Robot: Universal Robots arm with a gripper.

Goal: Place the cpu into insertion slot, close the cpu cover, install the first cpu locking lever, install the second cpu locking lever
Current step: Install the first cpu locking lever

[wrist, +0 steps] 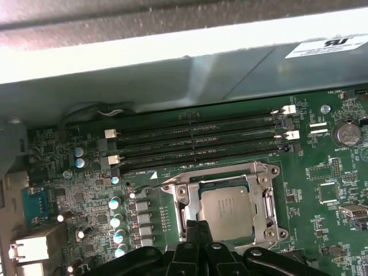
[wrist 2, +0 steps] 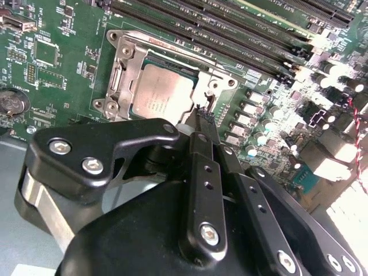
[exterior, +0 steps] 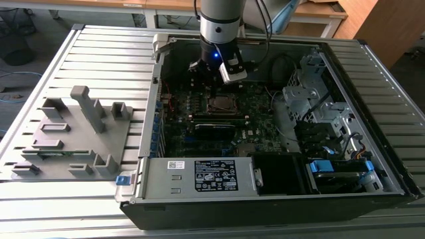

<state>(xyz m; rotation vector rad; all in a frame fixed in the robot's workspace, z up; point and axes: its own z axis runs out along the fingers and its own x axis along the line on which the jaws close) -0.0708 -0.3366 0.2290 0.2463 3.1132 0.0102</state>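
Observation:
The cpu (wrist 2: 164, 95) (wrist: 227, 211) lies flat in the insertion slot (exterior: 222, 103), its silver-grey top showing through the window of the cpu cover (wrist 2: 123, 72) (wrist: 270, 198). The cover's silvery frame lies down over the chip's edges. My gripper (wrist 2: 202, 118) (wrist: 198, 228) hangs just above the socket's edge, its two black fingers pressed together and nothing visible between them. The tips are at the cover's side nearest a row of capacitors. In the exterior view the gripper (exterior: 211, 82) stands upright over the motherboard inside the open computer case.
Long black memory slots (wrist: 195, 141) (wrist 2: 230, 29) run beside the socket. A coin cell (wrist: 348, 133) sits on the board. The case's walls, a power supply (exterior: 199, 177) and drive bays (exterior: 312, 94) hem in the board. A grey fixture (exterior: 73, 134) stands on the table at the exterior view's left.

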